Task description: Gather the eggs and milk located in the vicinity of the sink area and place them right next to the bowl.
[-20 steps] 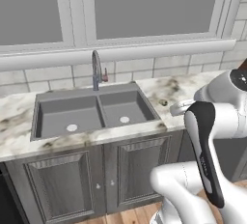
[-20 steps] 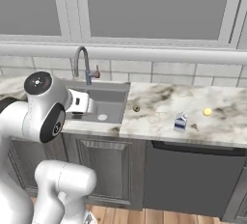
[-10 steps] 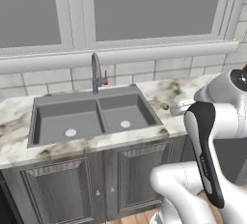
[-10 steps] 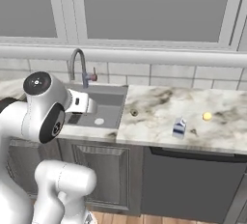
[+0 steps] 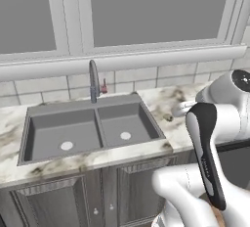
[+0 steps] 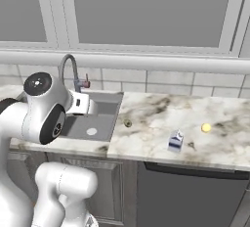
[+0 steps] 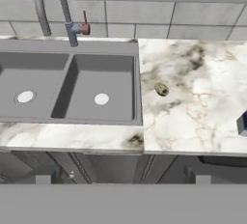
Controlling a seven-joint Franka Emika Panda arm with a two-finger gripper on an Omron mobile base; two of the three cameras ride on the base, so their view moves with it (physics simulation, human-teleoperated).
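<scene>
The milk [image 6: 175,141], a tiny white carton with a blue band, stands on the marble counter right of the sink [image 6: 93,119]. Its blue corner shows at the right edge of the hand view [image 7: 242,124]. The egg [image 6: 206,128], a small pale-yellow ball, lies further right and a little behind the milk. My white hand [image 6: 78,103] hangs in front of the counter, short of the sink, well left of both; its fingers are wide apart and nothing shows between them. The double sink [image 7: 72,85] and its curved faucet [image 7: 48,6] with a red lever lie ahead of the hand. The bowl is out of view.
A small dark round object lies on the counter just right of the sink. Tiled wall and window sill [image 6: 146,62] run behind the counter. Grey cabinets [image 5: 73,196] stand below the sink, and a dark appliance front [image 6: 195,196] sits under the milk.
The whole picture has shifted slightly left and down in the right base view, so the camera moved with the base. Milk and egg stay where they were on the counter.
</scene>
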